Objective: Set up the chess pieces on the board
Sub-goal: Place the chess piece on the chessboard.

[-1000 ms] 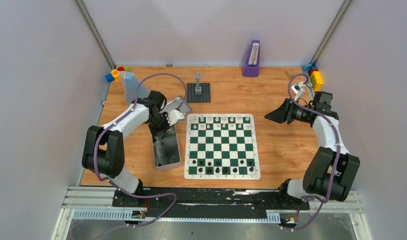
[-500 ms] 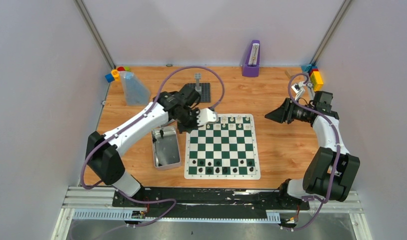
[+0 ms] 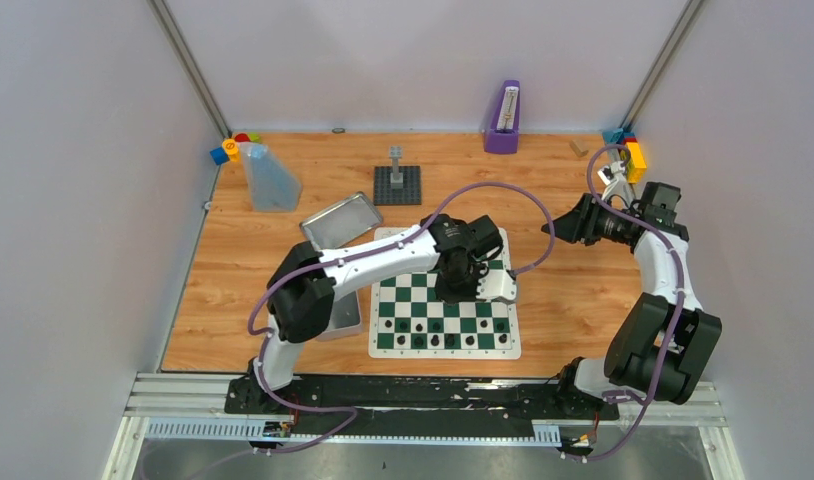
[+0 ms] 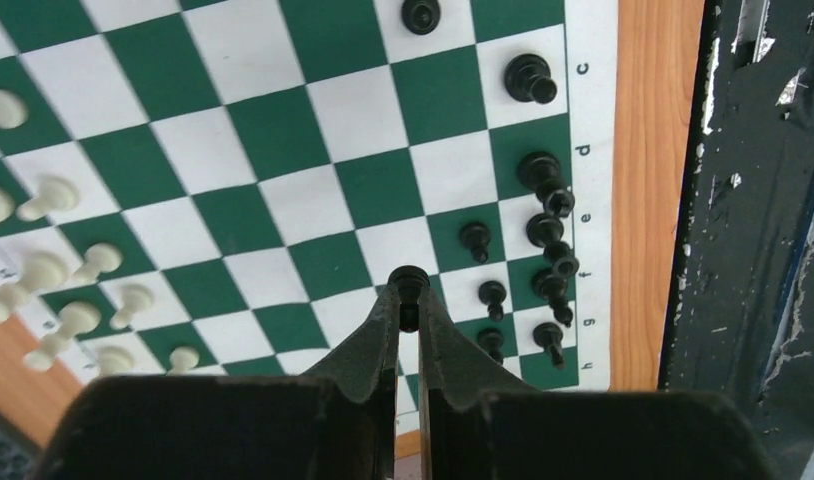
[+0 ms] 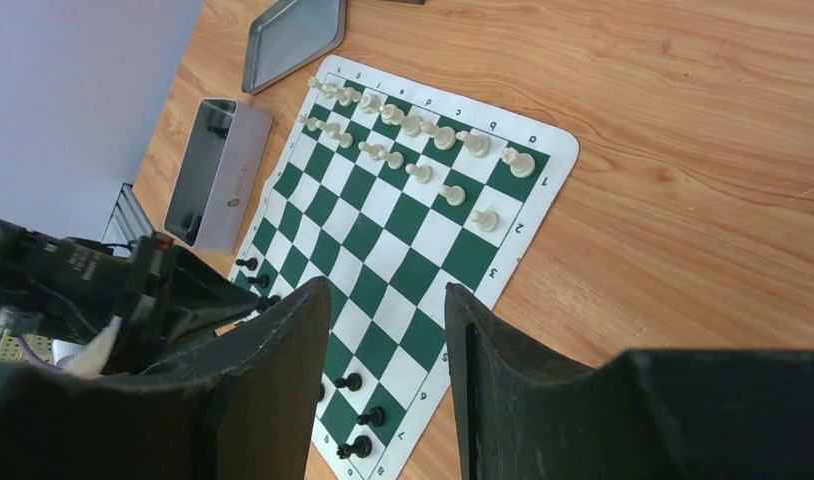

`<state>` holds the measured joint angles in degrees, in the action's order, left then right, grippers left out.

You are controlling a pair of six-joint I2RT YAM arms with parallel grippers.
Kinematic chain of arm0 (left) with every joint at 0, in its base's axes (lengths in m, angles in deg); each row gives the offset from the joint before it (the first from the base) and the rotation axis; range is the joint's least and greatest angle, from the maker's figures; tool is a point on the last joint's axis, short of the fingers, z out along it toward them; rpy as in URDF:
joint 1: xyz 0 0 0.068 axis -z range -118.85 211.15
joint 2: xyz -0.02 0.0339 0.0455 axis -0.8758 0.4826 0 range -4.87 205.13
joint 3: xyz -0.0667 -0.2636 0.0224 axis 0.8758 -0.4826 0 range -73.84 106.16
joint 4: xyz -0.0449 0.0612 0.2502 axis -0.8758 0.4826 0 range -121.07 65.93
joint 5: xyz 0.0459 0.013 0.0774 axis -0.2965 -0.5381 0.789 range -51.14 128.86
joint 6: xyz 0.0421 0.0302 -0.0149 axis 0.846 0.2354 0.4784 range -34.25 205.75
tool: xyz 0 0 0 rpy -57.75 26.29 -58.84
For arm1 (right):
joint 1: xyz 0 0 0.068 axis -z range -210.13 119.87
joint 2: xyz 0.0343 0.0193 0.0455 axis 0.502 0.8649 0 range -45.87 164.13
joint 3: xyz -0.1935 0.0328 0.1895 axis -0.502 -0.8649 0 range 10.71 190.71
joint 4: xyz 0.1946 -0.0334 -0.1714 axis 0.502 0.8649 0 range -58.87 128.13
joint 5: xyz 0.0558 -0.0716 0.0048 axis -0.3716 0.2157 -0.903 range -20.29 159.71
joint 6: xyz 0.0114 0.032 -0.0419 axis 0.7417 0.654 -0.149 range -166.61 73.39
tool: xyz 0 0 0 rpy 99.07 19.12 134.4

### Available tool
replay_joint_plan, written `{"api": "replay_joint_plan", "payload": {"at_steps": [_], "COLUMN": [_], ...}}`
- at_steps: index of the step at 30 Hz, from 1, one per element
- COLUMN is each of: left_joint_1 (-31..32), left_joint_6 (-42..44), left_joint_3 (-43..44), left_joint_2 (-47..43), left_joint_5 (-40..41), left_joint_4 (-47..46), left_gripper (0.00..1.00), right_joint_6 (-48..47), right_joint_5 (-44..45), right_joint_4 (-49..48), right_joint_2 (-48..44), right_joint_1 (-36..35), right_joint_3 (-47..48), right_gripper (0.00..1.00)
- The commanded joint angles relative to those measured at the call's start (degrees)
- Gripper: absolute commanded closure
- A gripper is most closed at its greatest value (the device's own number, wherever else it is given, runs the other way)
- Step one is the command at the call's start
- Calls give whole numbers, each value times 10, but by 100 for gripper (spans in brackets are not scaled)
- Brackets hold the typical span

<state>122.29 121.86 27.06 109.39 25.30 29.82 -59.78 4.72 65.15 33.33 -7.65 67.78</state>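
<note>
My left hand (image 4: 408, 300) is clamped on one small black chess piece (image 4: 409, 282), the two fingers pressed together around its neck with its round head poking out between the tips. I hold it over the middle of the board (image 4: 283, 150), close to the other black pieces (image 4: 546, 235) lined up along the lettered edge. I cannot tell whether its foot touches the square beneath. The white pieces (image 5: 413, 125) stand in two rows on the opposite side. My right hand (image 5: 388, 300) hangs off to the right of the board, fingers apart and gripping nothing. The open tin (image 5: 218, 175) sits just beside the board's left edge, its lid (image 3: 341, 220) further back on the table (image 3: 573, 300).
</note>
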Motion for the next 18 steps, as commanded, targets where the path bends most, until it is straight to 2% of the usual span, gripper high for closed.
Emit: {"api": "replay_joint_plan", "payload": {"at_steps": [1, 8, 18], "left_joint_1": [11, 29, 50], "left_joint_6": [-27, -56, -64], "left_joint_3": [15, -3, 8], "left_joint_2": [32, 56, 91], "left_joint_5": [-23, -23, -26], "left_joint_4": [-9, -42, -41], "left_gripper": [91, 91, 89], "right_joint_6": [-5, -5, -8], "right_joint_5": [-11, -20, -26], "right_joint_4": [-3, 2, 6], "right_joint_2": [-8, -1, -3], "right_joint_1": [4, 3, 4], "right_joint_3": [22, 25, 26], "right_gripper": [53, 53, 53]}}
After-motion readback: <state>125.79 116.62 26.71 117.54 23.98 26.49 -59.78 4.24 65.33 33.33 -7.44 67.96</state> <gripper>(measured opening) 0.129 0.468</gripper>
